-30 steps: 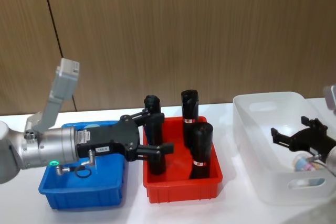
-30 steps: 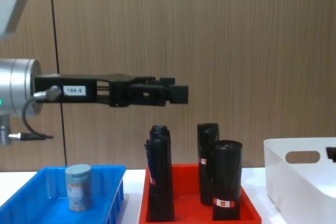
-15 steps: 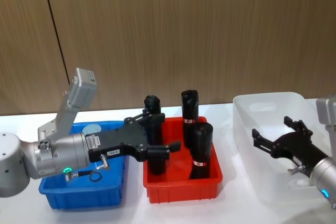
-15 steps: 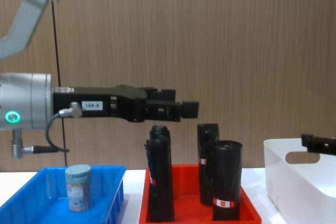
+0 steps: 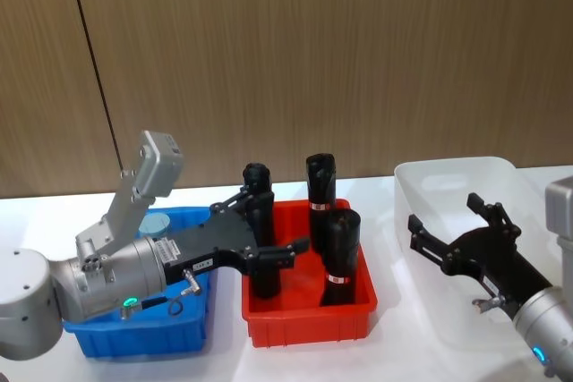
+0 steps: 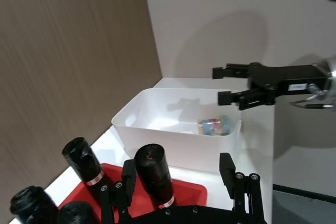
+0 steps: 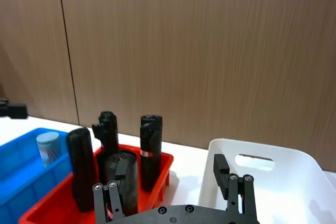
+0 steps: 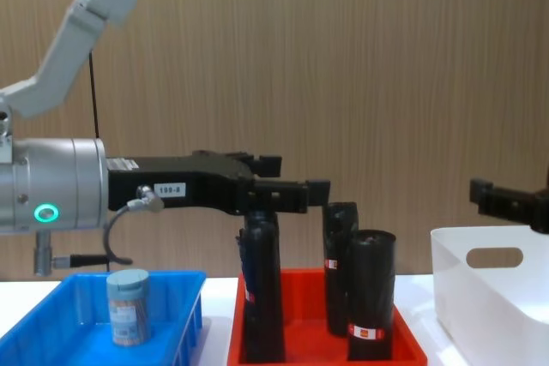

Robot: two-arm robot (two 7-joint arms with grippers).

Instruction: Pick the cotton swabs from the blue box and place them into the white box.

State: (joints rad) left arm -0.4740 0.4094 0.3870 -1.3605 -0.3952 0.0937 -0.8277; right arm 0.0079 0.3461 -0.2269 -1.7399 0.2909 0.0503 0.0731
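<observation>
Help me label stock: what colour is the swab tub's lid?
The lid is pale blue; chest view shows it best.

Silver left wrist [image 8: 60,179], green ring light [image 8: 45,212], black end effector [image 8: 296,179], white label [image 8: 169,189]

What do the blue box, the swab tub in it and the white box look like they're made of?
The blue box looks like opaque glossy plastic, with sheen along its rim. The white box seems milky plastic, with a moulded handle cutout. The cotton swabs tub appears clear plastic, sticks showing through, under a pale blue lid.
</observation>
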